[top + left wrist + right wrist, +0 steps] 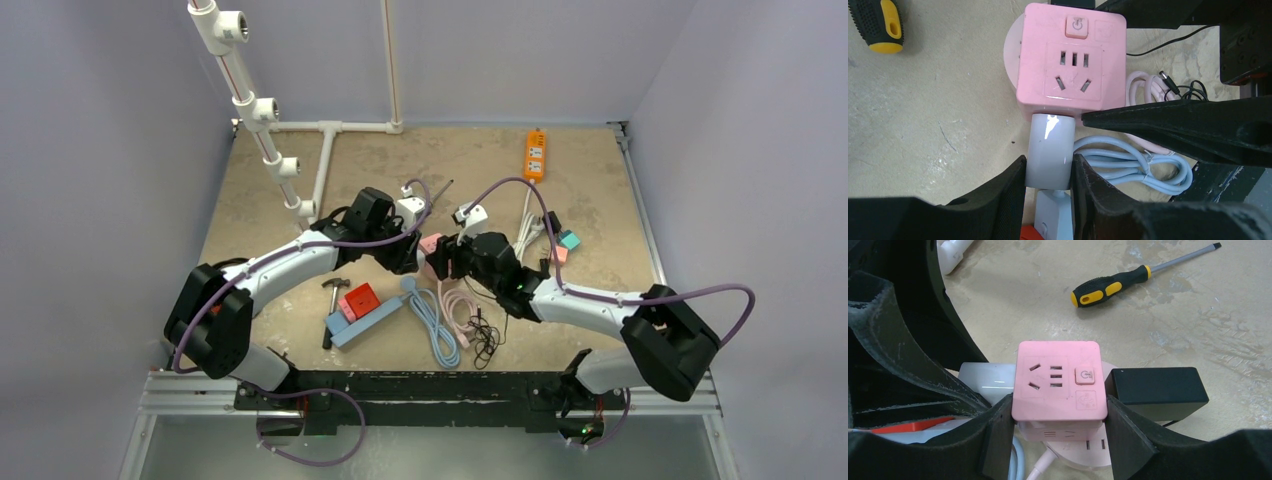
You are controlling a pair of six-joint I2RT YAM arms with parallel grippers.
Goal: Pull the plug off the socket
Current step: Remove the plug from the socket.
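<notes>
On the beige table (590,180), my right pincer (1058,417) is clamped half-wide on the pink plastic cube socket (1058,382). My left pincer (1049,172) pinches narrowly the white cylindrical plug (1049,150), seated in the cube's side.

The socket (1073,60) is a pink cube with rounded edges. Its upward face carries a square power button above two sets of pin slots. It sits at the upper middle of the left wrist view. The plug (1048,150) is a glossy white block, still seated in the cube's side face and sticking straight out below it.
</notes>
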